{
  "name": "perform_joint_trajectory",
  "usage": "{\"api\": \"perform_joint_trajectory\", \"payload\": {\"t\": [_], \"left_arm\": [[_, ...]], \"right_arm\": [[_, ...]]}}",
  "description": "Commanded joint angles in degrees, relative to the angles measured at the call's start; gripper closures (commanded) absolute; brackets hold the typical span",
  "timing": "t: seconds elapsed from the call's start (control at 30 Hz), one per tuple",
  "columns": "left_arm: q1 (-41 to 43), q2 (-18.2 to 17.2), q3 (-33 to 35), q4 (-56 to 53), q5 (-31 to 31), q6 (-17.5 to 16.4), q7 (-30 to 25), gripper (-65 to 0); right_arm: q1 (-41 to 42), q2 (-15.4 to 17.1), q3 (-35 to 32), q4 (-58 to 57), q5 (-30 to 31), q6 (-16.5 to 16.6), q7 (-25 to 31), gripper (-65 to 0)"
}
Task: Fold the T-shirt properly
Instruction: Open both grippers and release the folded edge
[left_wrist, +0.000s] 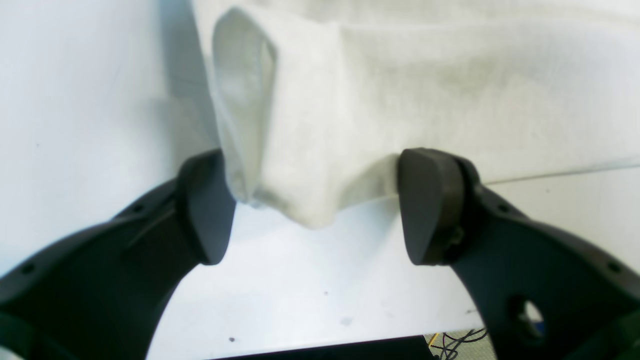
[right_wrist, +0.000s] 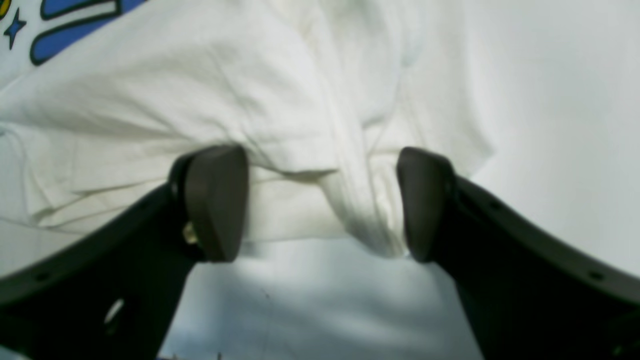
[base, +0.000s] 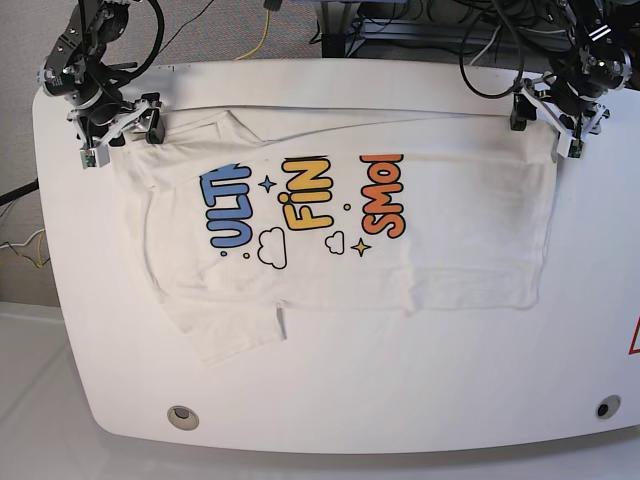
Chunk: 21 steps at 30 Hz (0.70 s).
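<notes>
The white T-shirt (base: 400, 265) lies flat across the table, its far part doubled over so that the blue, yellow and orange print is cut off at the fold. My left gripper (base: 540, 125) is open at the shirt's far right corner. In the left wrist view the gripper (left_wrist: 315, 205) straddles a hanging corner of the cloth (left_wrist: 450, 100). My right gripper (base: 120, 135) is open at the far left corner. In the right wrist view the gripper (right_wrist: 320, 200) straddles bunched cloth (right_wrist: 150, 90), with a bit of blue print at the top left.
The white table (base: 400, 410) has two round holes near its front edge (base: 182, 415) (base: 607, 407). A sleeve (base: 235, 335) sticks out at the shirt's front left. Cables (base: 480, 60) hang behind the table's far edge.
</notes>
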Motion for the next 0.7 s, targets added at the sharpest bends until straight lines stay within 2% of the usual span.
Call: {"api": "perform_joint_trajectory", "payload": {"t": [0.0, 0.43, 0.67], "left_arm": [[-0.4, -0.4, -0.2, 0.5, 1.1, 0.3, 2.0, -47.0], [-3.0, -0.4, 0.1, 4.8, 1.1, 0.3, 4.3, -46.8], [-5.4, -0.6, 0.1, 6.5, 1.1, 0.3, 8.0, -47.1]], "right_arm": [[0.0, 0.7, 0.2, 0.3, -1.2, -0.5, -1.2, -44.6], [0.5, 0.8, 0.2, 5.3, -1.2, -0.6, -1.4, -44.6], [2.2, 0.8, 0.2, 8.9, -1.2, -0.8, -5.2, -44.6]]}}
